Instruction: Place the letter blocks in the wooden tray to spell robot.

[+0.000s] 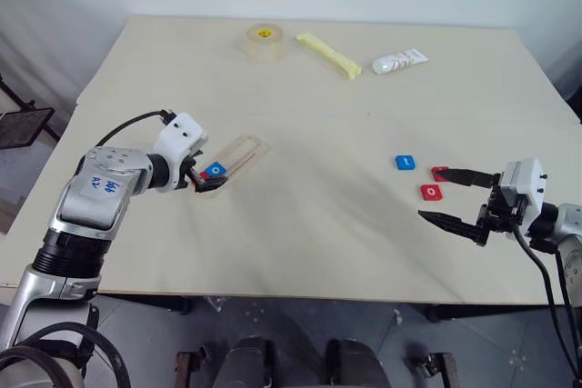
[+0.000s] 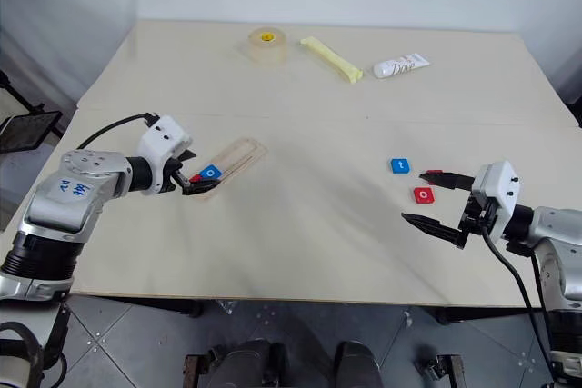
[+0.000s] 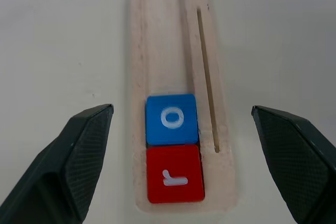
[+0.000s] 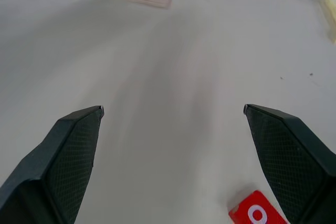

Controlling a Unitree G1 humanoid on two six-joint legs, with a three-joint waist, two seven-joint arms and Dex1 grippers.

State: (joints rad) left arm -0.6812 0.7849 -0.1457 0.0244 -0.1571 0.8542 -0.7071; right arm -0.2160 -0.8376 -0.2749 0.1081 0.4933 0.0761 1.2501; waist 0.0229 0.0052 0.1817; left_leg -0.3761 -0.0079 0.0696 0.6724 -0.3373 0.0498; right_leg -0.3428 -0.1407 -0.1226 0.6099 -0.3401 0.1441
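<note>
Head view: left gripper (image 1: 202,181) open over the wooden tray's (image 1: 245,154) near end.
Left wrist: red r block (image 3: 175,173) and blue o block (image 3: 171,119) seated in tray, between fingers.
Right wrist: right gripper (image 4: 173,156) open, red o block (image 4: 256,213) beside one finger.

The pale table (image 1: 300,224) carries the wooden tray (image 1: 244,154), three loose blocks (image 1: 405,163) — tape roll (image 1: 265,42), yellow stick (image 1: 329,55), perhaps a tube (image 1: 399,62).
</note>
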